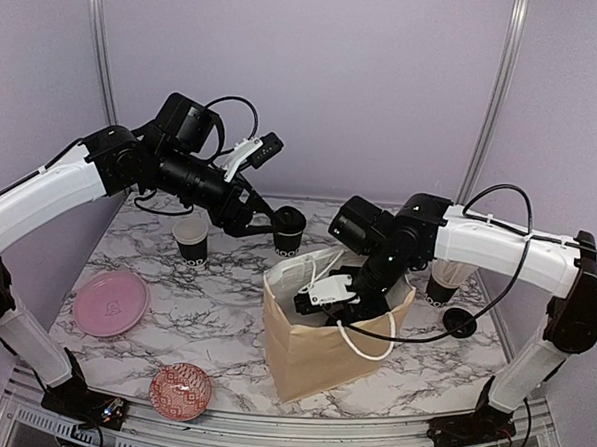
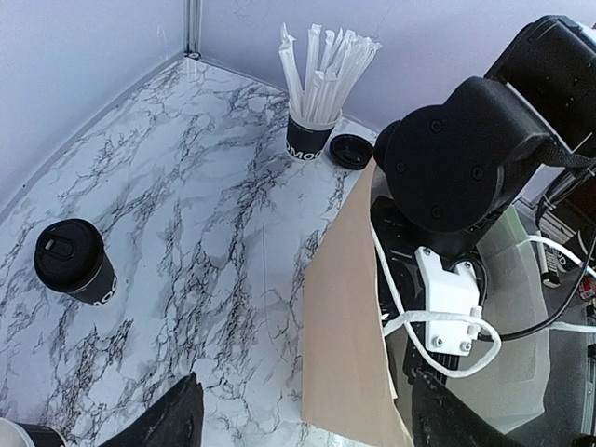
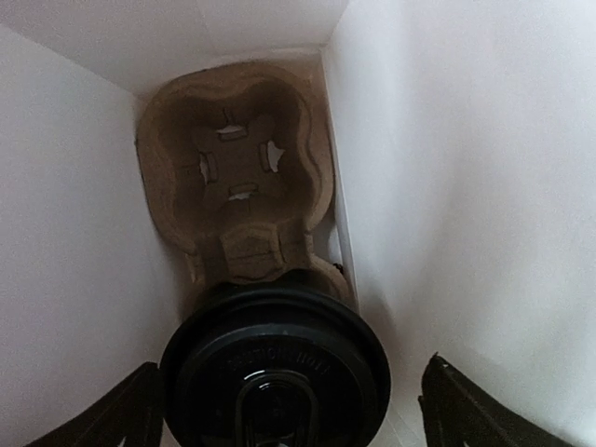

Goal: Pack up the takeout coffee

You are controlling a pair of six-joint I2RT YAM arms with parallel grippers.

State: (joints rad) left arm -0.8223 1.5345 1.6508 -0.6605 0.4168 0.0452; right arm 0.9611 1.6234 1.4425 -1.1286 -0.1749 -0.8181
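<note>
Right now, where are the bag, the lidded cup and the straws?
bag point(image 1: 312, 356), top view, front wall.
lidded cup point(image 2: 67, 250), left wrist view, its lid.
straws point(image 2: 326, 70), left wrist view, middle of bunch.

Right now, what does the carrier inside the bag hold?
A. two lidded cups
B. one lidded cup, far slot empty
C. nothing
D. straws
B: the right wrist view shows one lidded cup in the near slot of the carrier, with the slot beyond it bare.

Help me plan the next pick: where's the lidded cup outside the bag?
Top view: lidded cup at back centre, behind the paper bag, right of the lidless cup.
</note>
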